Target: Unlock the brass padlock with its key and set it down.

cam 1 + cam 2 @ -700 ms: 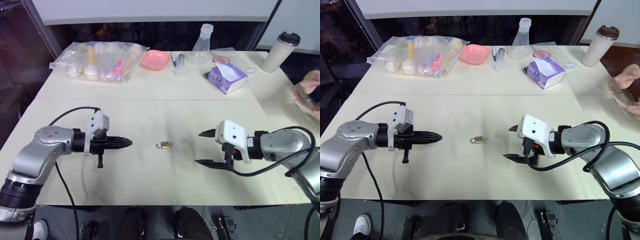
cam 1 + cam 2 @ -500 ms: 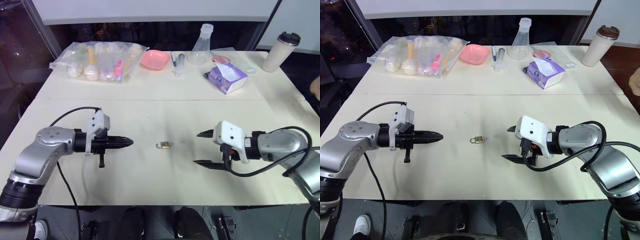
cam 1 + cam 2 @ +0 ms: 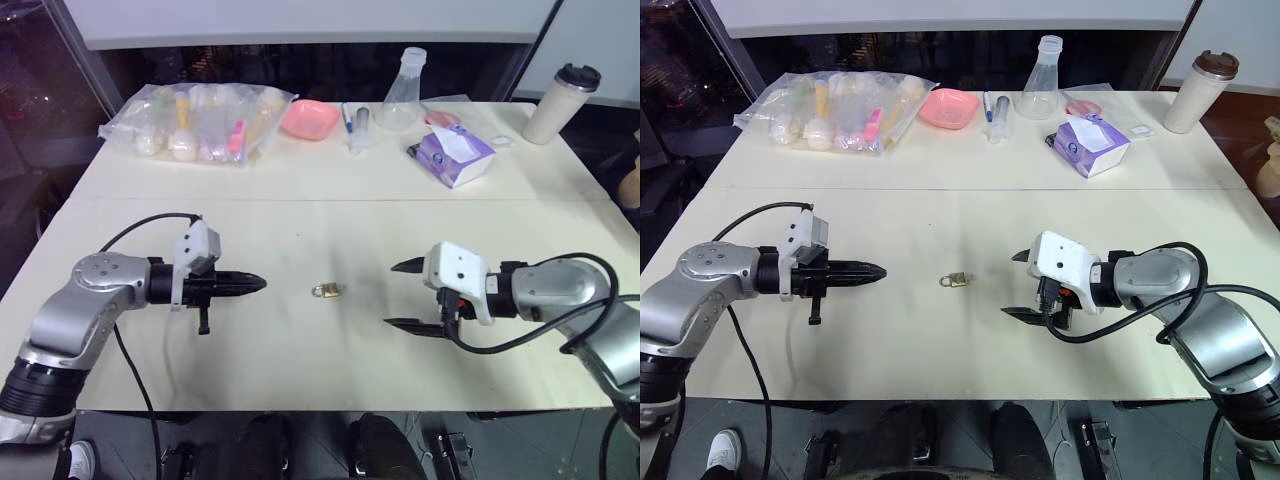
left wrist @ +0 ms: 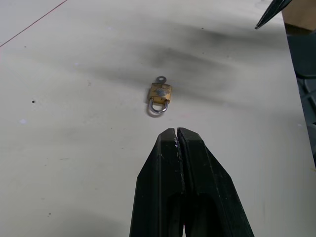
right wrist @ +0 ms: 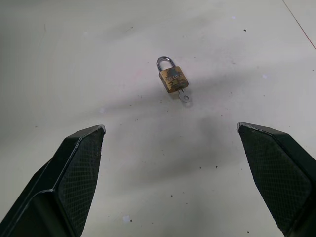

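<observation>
padlock (image 3: 328,291) between left hand (image 3: 262,284) and right hand (image 3: 392,294)

Bare table (image 3: 300,360) lies all around the padlock (image 3: 328,291), so I can come at it from either side. My left gripper (image 3: 258,284), fingers pressed together, and my right gripper (image 3: 398,295), fingers spread wide, both face it with nothing between. The clutter sits well apart along the far edge: plastic bag (image 3: 200,122), pink bowl (image 3: 308,119), flask (image 3: 403,92), tissue pack (image 3: 455,153), cup (image 3: 560,104).

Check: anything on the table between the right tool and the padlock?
Nothing. In the right wrist view, bare table runs from the open right tool to the brass padlock.
</observation>
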Robot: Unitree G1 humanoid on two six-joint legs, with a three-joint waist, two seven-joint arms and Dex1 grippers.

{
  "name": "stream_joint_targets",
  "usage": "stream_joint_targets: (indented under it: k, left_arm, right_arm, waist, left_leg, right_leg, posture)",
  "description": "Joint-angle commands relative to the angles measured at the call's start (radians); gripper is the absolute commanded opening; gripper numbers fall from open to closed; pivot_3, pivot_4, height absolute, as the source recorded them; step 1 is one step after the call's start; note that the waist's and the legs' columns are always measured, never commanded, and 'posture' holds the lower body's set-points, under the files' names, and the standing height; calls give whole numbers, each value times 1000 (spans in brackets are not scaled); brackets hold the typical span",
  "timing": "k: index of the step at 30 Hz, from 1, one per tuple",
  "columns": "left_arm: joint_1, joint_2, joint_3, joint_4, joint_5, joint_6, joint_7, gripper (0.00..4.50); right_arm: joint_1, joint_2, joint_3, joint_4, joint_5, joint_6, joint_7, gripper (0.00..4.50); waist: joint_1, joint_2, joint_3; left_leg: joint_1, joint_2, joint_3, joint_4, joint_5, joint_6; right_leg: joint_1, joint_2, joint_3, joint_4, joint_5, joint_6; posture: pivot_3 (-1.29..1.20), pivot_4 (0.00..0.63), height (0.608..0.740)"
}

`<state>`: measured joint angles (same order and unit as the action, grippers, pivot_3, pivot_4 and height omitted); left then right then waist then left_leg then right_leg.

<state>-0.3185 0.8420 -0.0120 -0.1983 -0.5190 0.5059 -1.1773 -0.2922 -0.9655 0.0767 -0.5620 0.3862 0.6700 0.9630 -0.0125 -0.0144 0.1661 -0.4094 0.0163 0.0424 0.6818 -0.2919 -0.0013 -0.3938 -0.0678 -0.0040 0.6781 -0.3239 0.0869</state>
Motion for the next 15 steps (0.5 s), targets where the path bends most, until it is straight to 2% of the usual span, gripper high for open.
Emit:
stream_joint_targets:
  k: [1, 15]
  left_arm:
    - [-13, 3, 22, -5, 4, -22, -3, 0]
    - [-46, -43, -15, 34, 65, -95, -1, 0]
  right_arm:
    - [-21, 3, -5, -3, -7, -21, 3, 4439]
    - [-48, 37, 26, 12, -32, -33, -9, 4439]
  waist:
    - [0, 0, 0]
    - [1, 0, 0]
  left_leg:
    - [0, 0, 0, 0, 0, 0]
    - [0, 0, 0, 0, 0, 0]
  right_leg:
    - [0, 0, 0, 0, 0, 0]
    - [0, 0, 0, 0, 0, 0]
  posture:
    - [0, 150, 715]
    - [0, 150, 715]
